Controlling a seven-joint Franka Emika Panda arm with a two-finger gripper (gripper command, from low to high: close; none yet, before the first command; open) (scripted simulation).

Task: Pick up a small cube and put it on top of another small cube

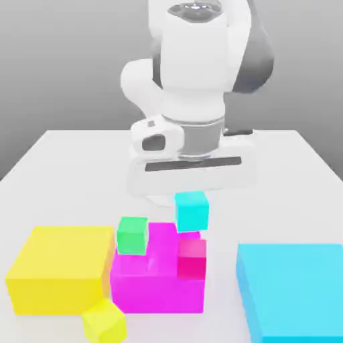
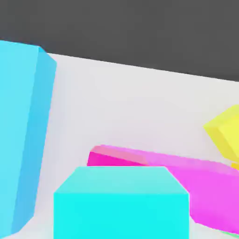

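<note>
Small cyan cube (image 1: 192,210) hangs clenched in the pincer (image 1: 191,198), lifted off the table (image 1: 67,161). Directly beneath the pincer lies the big magenta block (image 1: 157,281), carrying a small green cube (image 1: 132,235) and a small pink cube (image 1: 191,259).

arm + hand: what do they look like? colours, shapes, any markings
The arm is glossy white, built of rounded, bulbous link shells with dark grey sections at the joints. A grey metallic ring sits at the wrist above the hand. The hand is a wide, flat white block with a dark slot along its front face and a dark recess on a side housing. No cables or lettering can be made out.
</note>
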